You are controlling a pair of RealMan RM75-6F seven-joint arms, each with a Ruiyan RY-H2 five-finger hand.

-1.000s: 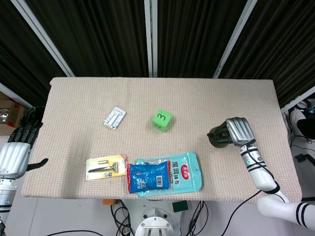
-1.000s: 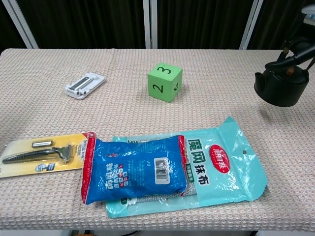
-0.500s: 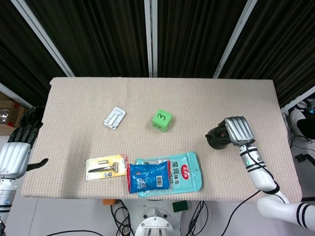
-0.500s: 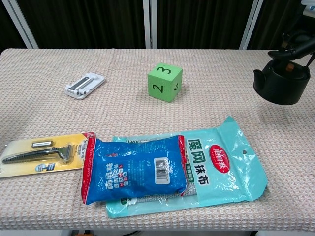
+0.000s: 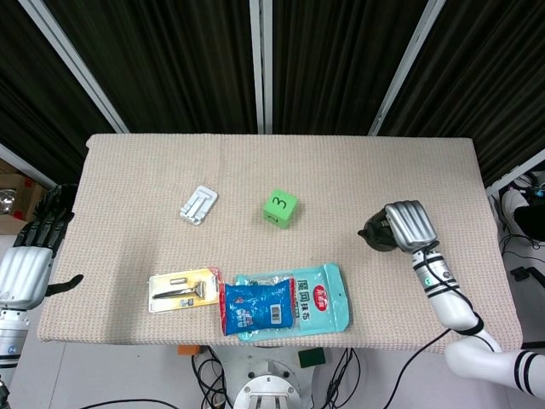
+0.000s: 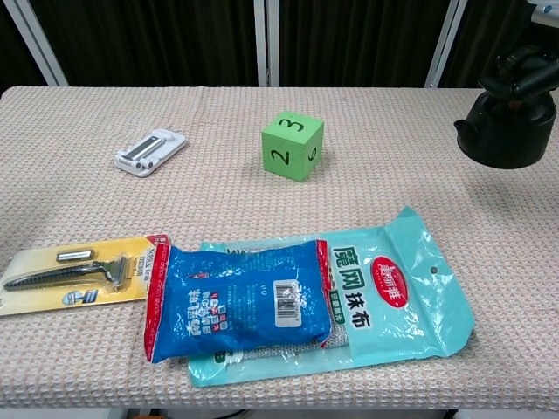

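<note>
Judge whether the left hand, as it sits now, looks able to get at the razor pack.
Probably yes. The left hand hangs open off the table's left edge, and the razor pack lies near that side with bare cloth between them.

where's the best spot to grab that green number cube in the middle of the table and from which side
Probably the green foam-like cube with black numbers is best taken from above, fingers closing on two opposite upright faces. It sits flat with bare beige woven tablecloth all around, so nothing blocks either side. Its flat parallel faces give an even pinch.
</note>
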